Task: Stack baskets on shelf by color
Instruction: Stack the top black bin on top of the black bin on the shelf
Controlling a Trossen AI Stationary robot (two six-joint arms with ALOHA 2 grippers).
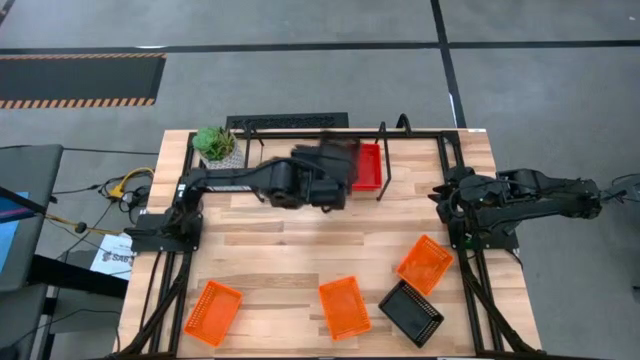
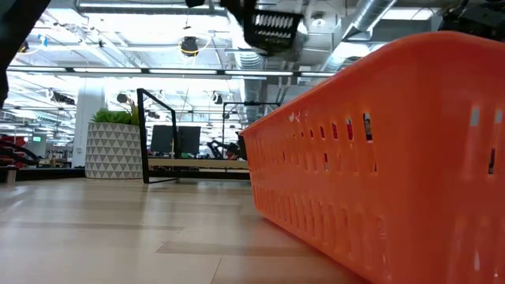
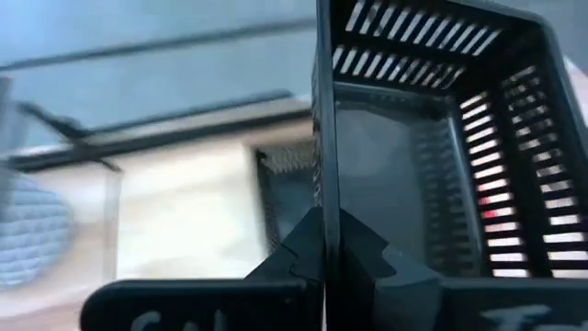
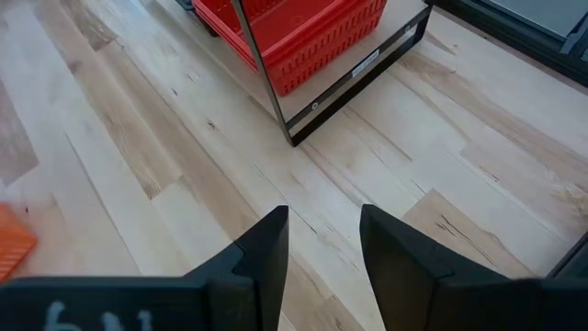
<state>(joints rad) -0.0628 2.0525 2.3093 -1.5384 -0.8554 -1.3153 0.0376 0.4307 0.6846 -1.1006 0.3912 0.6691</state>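
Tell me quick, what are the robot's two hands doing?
Left gripper: shut on the wall of a black basket, over the shelf.
Right gripper: open, holding nothing.

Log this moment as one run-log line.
left gripper: shut on black basket, over shelf | right gripper: open, waiting at right | red baskets: on shelf | three orange baskets, one black: on table

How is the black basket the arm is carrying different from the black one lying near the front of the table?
The carried black basket is pinched by one wall in the shut left gripper, off the table near the shelf. The loose black basket lies flat on the table, open side up, untouched. The carried one is tilted. Both share the same slotted mesh shape.
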